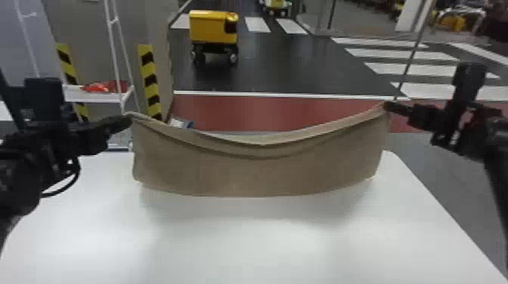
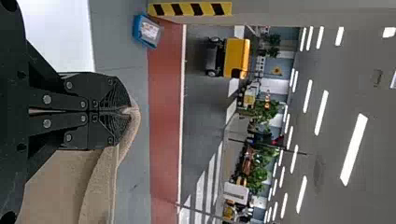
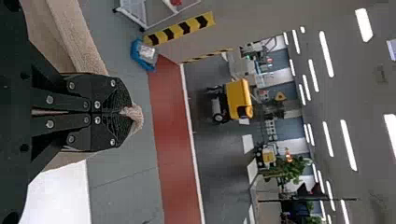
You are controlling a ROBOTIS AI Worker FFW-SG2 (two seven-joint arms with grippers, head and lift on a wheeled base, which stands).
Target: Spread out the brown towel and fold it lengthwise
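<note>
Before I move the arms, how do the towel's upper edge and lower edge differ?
The upper edge is pinched at its ends by the left gripper and right gripper; the lower edge hangs free of both. The upper edge dips deeply, while the lower edge bows gently. Folds run along the upper edge; the lower edge looks smooth. Both sag mid-span.

Markings check: no legible text

Words, brands, numbers: none readable. Blue container [image 2: 138, 30]: pale patch with marks, too small to make out. Yellow sign [image 3: 280, 96] in the background: dark symbol, unclear. Black-and-yellow warning stripes [image 1: 150, 79] run along an upright edge, with a second striped strip [image 1: 67, 64] near it. White crossing bars [image 1: 410, 70] lie on the dark floor [image 1: 302, 68].
</note>
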